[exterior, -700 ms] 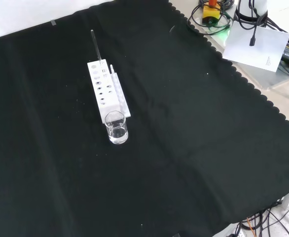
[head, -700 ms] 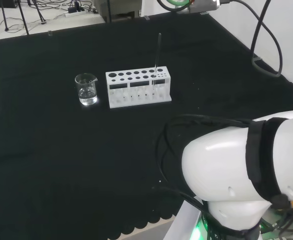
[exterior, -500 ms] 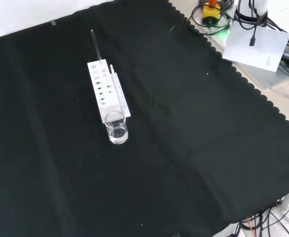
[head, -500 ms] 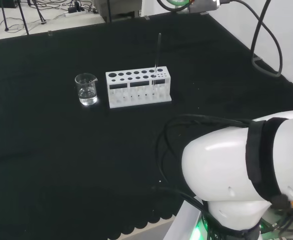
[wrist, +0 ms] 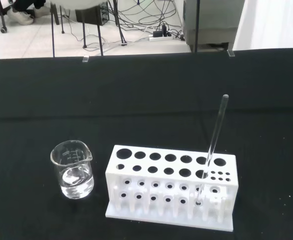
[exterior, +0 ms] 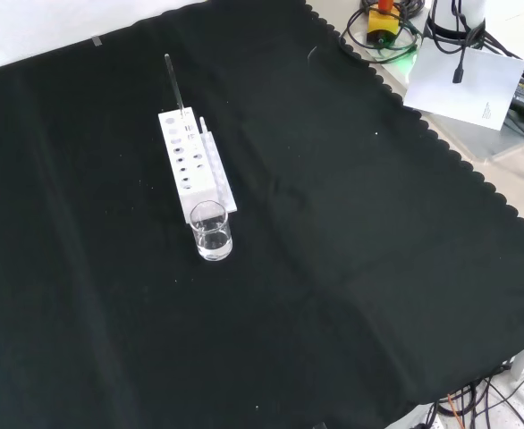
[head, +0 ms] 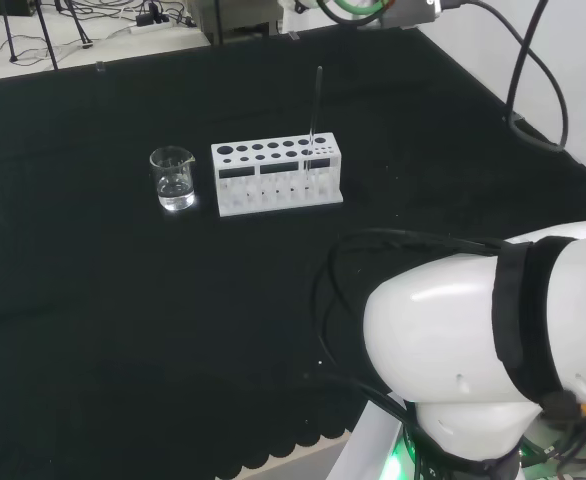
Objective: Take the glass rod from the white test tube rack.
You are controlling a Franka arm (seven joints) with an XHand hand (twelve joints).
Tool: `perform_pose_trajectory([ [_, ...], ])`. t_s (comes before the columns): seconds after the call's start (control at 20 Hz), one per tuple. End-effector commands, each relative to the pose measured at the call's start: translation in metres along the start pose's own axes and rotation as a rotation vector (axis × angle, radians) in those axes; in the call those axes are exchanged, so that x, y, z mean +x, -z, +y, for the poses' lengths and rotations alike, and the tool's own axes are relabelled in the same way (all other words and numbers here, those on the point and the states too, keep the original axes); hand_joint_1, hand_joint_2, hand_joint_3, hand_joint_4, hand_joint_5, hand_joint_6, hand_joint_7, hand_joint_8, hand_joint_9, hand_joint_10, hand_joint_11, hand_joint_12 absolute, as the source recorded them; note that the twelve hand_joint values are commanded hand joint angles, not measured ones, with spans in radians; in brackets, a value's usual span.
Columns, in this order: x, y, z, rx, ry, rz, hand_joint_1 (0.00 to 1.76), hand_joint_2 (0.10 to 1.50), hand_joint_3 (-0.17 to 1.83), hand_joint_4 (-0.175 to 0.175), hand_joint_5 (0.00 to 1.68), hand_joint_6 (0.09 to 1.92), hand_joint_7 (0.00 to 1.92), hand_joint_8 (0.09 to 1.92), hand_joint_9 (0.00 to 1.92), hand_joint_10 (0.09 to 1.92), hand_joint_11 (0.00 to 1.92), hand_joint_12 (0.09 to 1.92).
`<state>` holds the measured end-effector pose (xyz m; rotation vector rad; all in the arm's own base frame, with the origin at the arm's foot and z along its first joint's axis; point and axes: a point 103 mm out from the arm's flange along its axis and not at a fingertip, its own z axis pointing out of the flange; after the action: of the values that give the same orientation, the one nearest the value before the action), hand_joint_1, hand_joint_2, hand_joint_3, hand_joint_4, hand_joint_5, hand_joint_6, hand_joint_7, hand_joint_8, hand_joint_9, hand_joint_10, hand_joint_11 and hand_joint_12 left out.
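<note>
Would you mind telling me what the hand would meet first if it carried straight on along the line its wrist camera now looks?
Probably the glass rod standing in the white test tube rack, with the beaker off to one side; depth is uncertain.

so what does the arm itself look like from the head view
Big rounded glossy white links with a black band around one. Thin black cables loop off its left side, and a green light glows underneath near the base. Thicker black cables hang at the upper right.
</note>
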<state>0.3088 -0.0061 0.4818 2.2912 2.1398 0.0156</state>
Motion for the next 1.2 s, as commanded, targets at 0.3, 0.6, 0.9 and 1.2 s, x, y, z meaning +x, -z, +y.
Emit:
perform_pose_trajectory([
  [0.3, -0.068, -0.017, 0.025, -0.001, 0.01, 0.038, 0.73, 0.81, 0.59, -0.157, 0.15, 0.09, 0.0, 0.73, 0.0, 0.85, 0.0, 1.14],
  [0.6, -0.072, -0.023, 0.057, 0.028, 0.01, 0.026, 0.72, 0.81, 0.6, -0.156, 0.16, 0.09, 0.0, 0.77, 0.0, 0.89, 0.0, 1.19],
  [0.9, -0.074, -0.03, 0.086, 0.028, 0.045, 0.035, 0.71, 0.81, 0.6, -0.155, 0.16, 0.09, 0.0, 0.8, 0.01, 0.9, 0.0, 1.23],
  [1.2, -0.07, -0.044, 0.114, 0.052, 0.044, 0.019, 0.71, 0.82, 0.6, -0.155, 0.17, 0.09, 0.0, 0.83, 0.03, 0.92, 0.0, 1.31],
])
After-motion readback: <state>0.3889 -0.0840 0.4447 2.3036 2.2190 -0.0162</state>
